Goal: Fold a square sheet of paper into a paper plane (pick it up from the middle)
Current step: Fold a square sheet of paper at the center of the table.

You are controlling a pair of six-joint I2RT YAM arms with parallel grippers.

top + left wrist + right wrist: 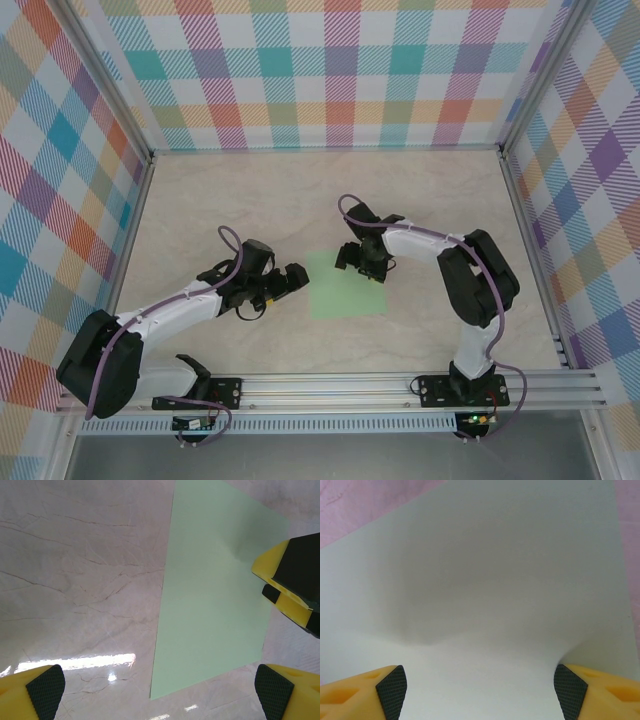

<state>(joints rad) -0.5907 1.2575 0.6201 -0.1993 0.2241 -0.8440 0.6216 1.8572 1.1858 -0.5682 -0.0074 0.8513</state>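
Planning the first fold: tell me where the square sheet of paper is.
In the top view the square sheet of paper lies centrally on the table, the left gripper beside its left edge, the right gripper over its far edge.

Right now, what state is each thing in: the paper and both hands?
left hand: open, empty, at the left edge of the sheet.
right hand: open, set down over the sheet, not closed on it.
square sheet of paper: unfolded, lying on the table, flat under the right hand.
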